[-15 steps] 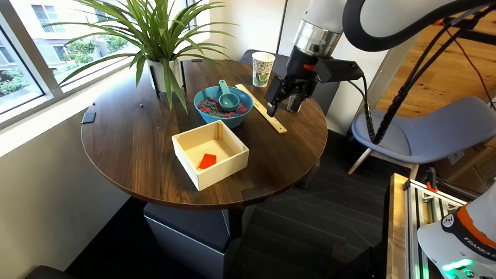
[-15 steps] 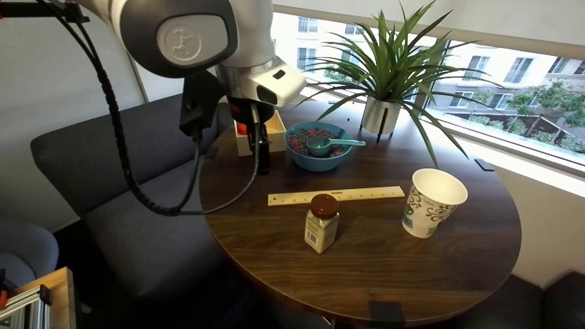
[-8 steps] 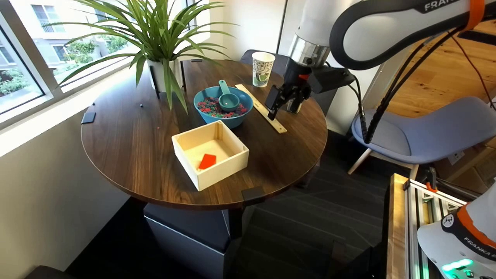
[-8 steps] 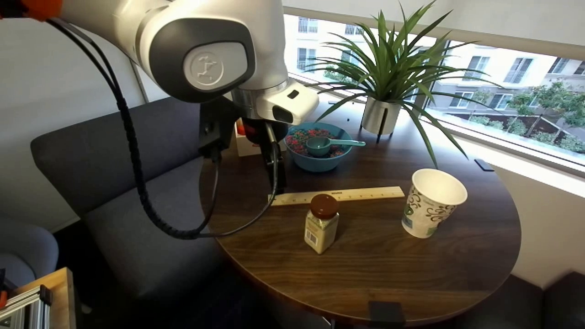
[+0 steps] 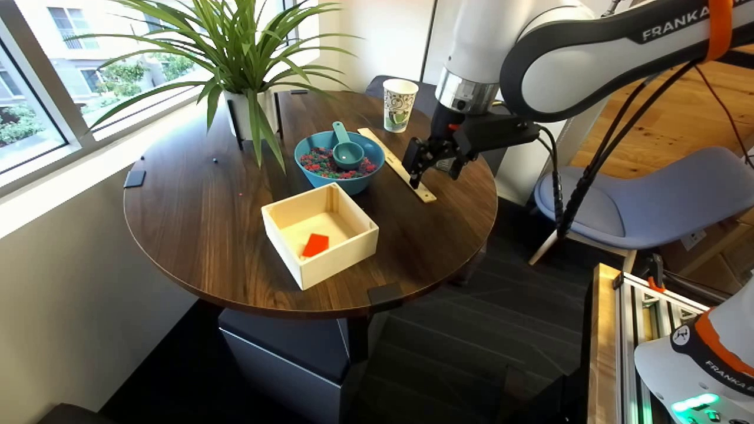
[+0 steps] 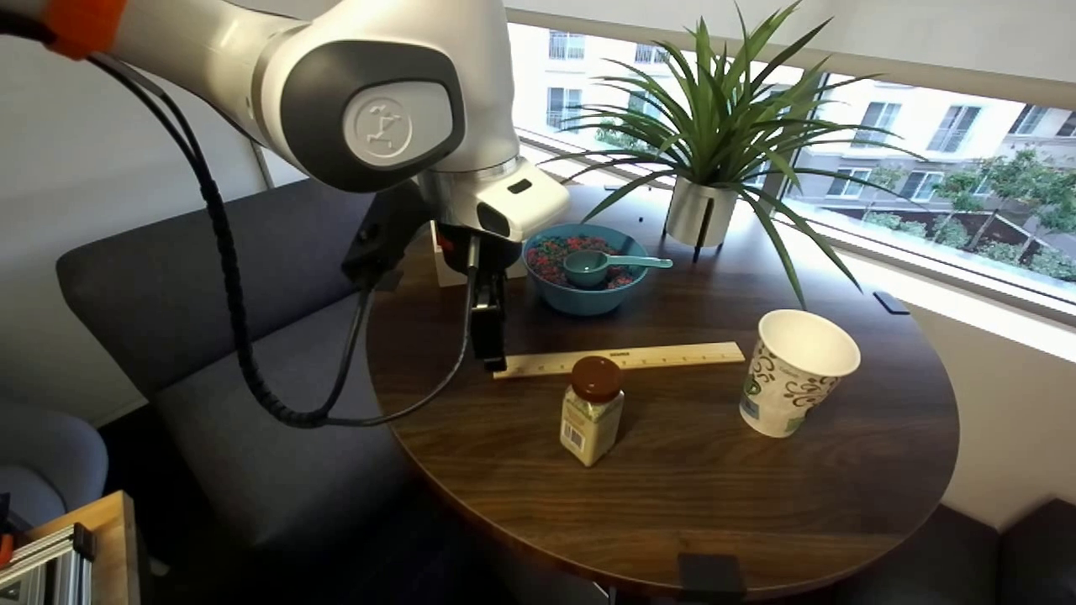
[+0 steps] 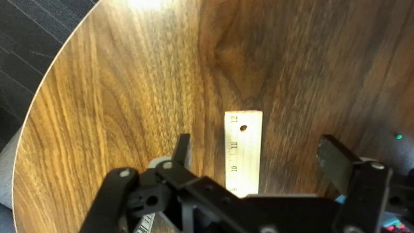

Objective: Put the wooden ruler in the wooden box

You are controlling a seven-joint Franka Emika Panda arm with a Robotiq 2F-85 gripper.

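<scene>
Site: furnished seating corner indoors; office break area or home, cannot tell which. Evidence: round wooden tabletop [image 5: 194, 229], dark grey upholstered bench [image 6: 277, 470], wooden-legged blue-grey shell chair [image 5: 665, 194], potted plant [image 6: 714, 151] on the tabletop beside a long window [image 5: 44, 76], buildings [image 6: 1000, 130] and trees [image 6: 1025, 189] outside. Patterned paper cup [image 5: 399, 107], also on the tabletop, fits either reading. Robot base [image 5: 671, 371], green-lit, near the chair.

1. The wooden ruler [image 5: 393, 160] is a long, thin, light tan strip with printed graduations and a hole near one end.
2. It lies flat on the desk [image 5: 194, 224], apart from the wooden box [image 5: 340, 259].
3. The wooden box is square and shallow, in pale wood.
4. It stands upright near the desk rim, open side up.
</scene>
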